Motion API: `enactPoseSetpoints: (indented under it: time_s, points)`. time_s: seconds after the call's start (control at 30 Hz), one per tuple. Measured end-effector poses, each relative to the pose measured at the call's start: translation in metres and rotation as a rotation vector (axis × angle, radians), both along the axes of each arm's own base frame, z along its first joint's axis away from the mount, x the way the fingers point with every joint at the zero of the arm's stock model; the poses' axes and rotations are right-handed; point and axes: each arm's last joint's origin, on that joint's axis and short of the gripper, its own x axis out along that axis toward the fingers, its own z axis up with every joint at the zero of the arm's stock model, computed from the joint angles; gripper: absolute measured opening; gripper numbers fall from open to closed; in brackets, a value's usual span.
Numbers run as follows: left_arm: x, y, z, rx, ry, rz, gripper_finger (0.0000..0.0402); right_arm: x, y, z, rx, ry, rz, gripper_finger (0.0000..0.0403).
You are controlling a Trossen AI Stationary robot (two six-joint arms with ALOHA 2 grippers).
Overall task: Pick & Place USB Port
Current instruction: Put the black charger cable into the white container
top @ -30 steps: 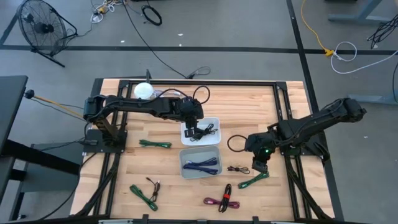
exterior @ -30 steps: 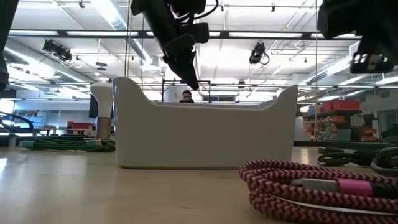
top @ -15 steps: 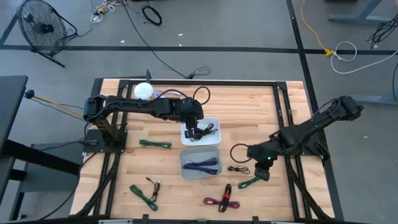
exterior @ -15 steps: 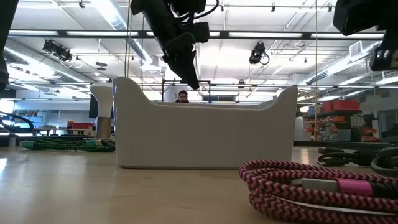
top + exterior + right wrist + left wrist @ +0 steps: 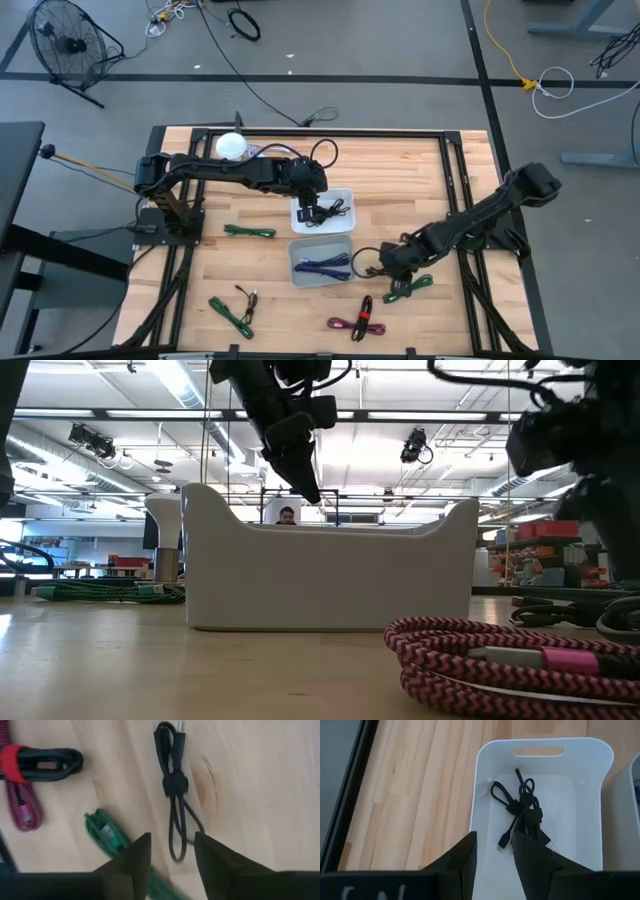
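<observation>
The right gripper (image 5: 170, 852) has come down toward the surface, jaws now spread above the black cable (image 5: 173, 785), ready to grasp; left gripper (image 5: 492, 852) hangs parted over the white bin (image 5: 592, 755).

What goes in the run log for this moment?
left gripper: open, above white bin | right gripper: open, over black cable | nothing held

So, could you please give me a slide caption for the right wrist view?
Right gripper, jaws open, poised over a bundled black cable on the wooden table, with a green cable alongside.
</observation>
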Motion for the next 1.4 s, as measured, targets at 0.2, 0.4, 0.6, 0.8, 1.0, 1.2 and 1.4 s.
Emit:
enactPoseSetpoints:
  time_s: [0.2,0.4,0.6,0.8,1.0,1.2,1.4]
  points:
    - [0.000,0.000,0.000,0.000,-0.001,0.000,0.0131,0.012,0.000,-0.018,-0.033,-0.007,0.043,0.0184]
    - [0.000,0.000,0.000,0.001,-0.001,-0.001,0.0131,0.020,-0.004,-0.024,-0.086,-0.053,0.057,0.0185]
    - [0.000,0.000,0.000,0.001,-0.001,-0.001,0.0131,0.025,-0.006,-0.024,-0.103,-0.093,0.060,0.0178]
    - [0.000,0.000,0.000,0.001,-0.001,-0.001,0.0131,0.028,-0.004,-0.022,-0.074,-0.127,0.062,0.0178]
    - [0.000,0.000,0.000,0.001,0.000,-0.001,0.0131,0.029,-0.004,-0.024,-0.075,-0.120,0.062,0.0178]
    - [0.000,0.000,0.000,0.000,0.002,-0.001,0.0131,0.031,-0.002,-0.038,-0.069,-0.070,0.066,0.0178]
    - [0.000,0.000,0.000,0.001,0.003,-0.001,0.0131,0.031,-0.003,-0.039,-0.101,-0.071,0.086,0.0157]
